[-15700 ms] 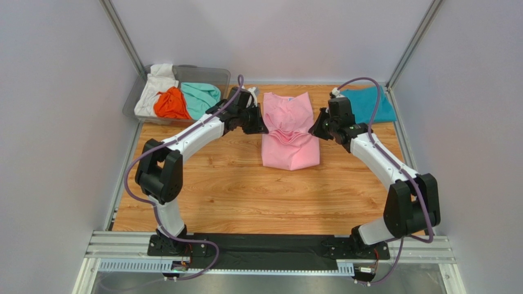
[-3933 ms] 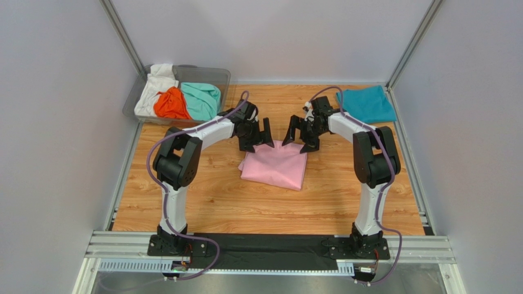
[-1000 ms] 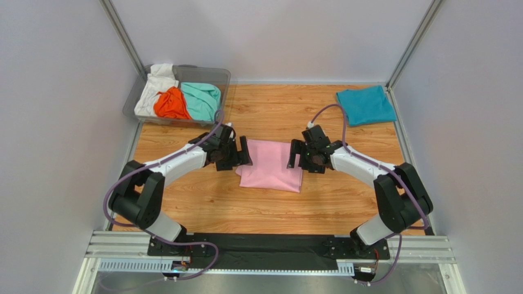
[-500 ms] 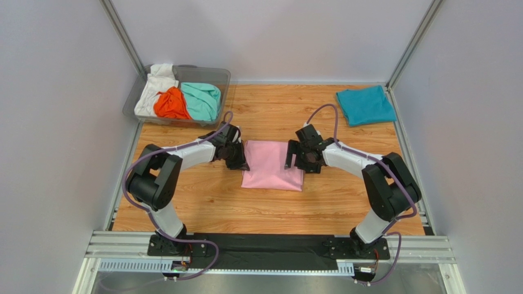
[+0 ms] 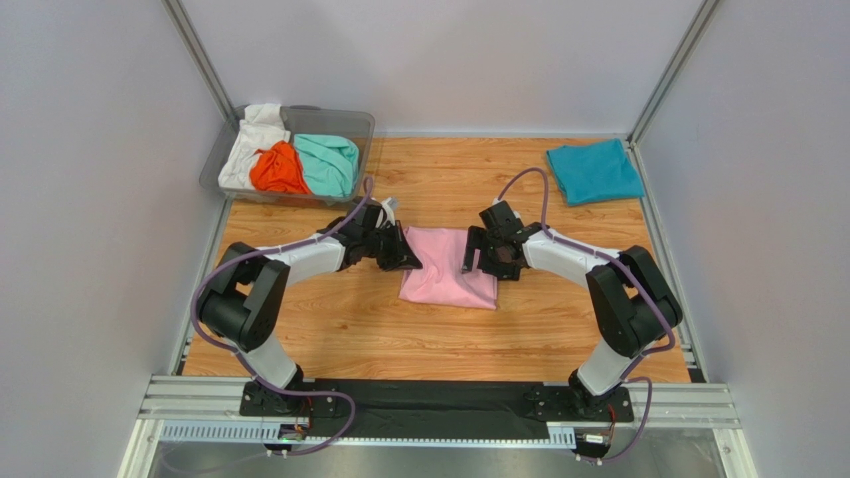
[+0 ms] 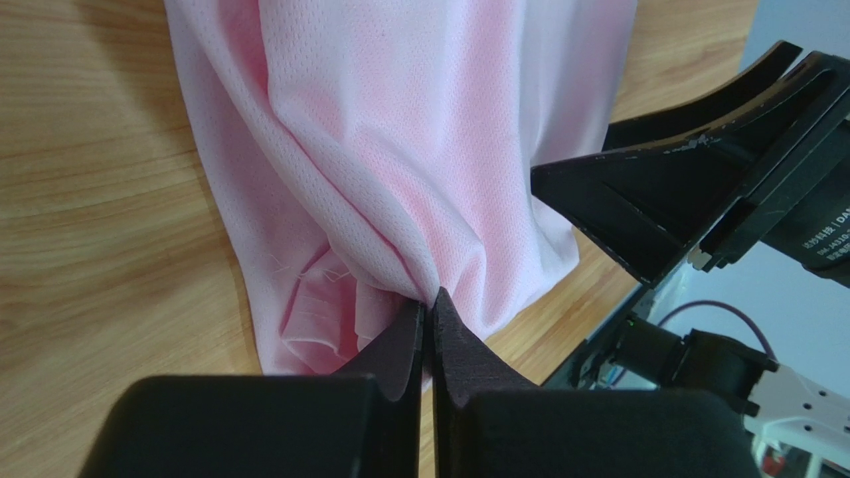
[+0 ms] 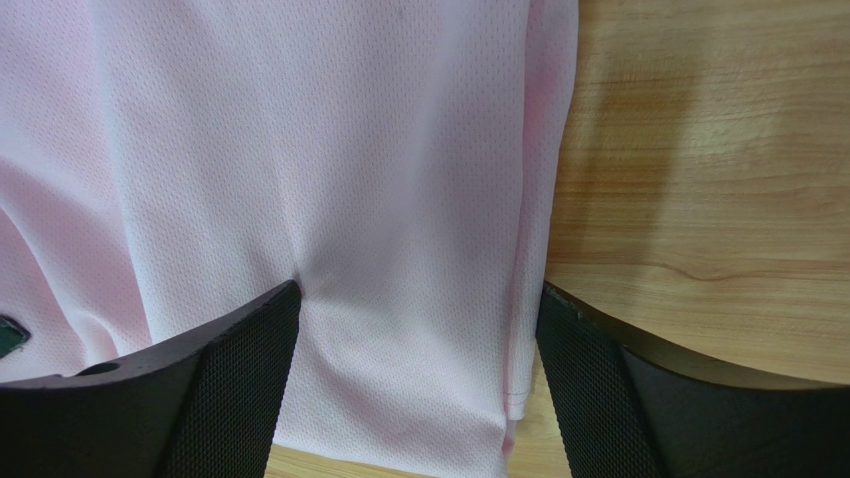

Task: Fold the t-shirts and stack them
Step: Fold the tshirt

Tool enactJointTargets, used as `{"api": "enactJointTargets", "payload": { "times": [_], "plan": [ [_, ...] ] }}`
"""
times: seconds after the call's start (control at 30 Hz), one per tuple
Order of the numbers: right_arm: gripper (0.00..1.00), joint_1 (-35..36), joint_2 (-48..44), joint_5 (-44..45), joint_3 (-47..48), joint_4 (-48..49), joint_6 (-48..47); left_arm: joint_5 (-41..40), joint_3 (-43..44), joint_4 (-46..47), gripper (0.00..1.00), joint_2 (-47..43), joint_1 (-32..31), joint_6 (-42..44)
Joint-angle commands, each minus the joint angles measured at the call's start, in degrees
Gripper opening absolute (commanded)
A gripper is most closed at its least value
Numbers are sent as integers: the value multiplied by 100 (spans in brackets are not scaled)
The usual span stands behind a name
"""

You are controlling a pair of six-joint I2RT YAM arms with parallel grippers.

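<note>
As left pincer pinches, pink tee bunched

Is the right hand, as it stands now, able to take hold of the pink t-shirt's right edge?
Probably yes. The right hand is open and straddles that edge of the pink t-shirt: one finger over cloth, the other over the table. Nothing lies between.

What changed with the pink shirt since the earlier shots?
The pink t-shirt got folded shorter and lies nearer mid-table. The left pincer just shut on its left edge; the right pincer is open over the right edge. Teal t-shirt and bin unchanged.
</note>
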Motion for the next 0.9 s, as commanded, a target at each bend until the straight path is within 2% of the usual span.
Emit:
{"api": "enactJointTargets", "payload": {
  "times": [0.0, 0.17, 0.33, 0.47, 0.5, 0.6, 0.67, 0.7, 0.83, 0.87],
  "plan": [
    [86, 19, 69, 32, 0, 54, 124, 606, -249, 990, 0, 182, 61, -422],
    [86, 19, 8, 111, -35, -8, 98, 344, -363, 587, 0, 509, 96, -387],
    [86, 19, -1, 190, 0, -122, 71, -824, -345, -467, 1, 122, 96, -141],
    [84, 19, 69, 173, 17, -149, 62, -1257, -56, -1074, 14, -10, 96, 140],
    [84, 19, 122, 181, 17, -149, 36, -1266, -3, -1127, 21, -10, 96, 184],
    [80, 19, 236, 129, 70, -166, -43, -1257, 155, -1356, 36, 16, 96, 316],
    [79, 54, 298, 85, 114, -166, -34, -1266, 182, -1435, 37, -27, 96, 343],
    [79, 63, 333, 76, 131, -158, -43, -1266, 182, -1461, 44, -71, 96, 351],
    [79, 168, 447, 181, 211, -184, -8, -1555, 226, -1760, 51, -369, 88, 404],
    [79, 212, 456, 199, 228, -184, 10, -1643, 217, -1882, 61, -449, 88, 430]
  ]
}}
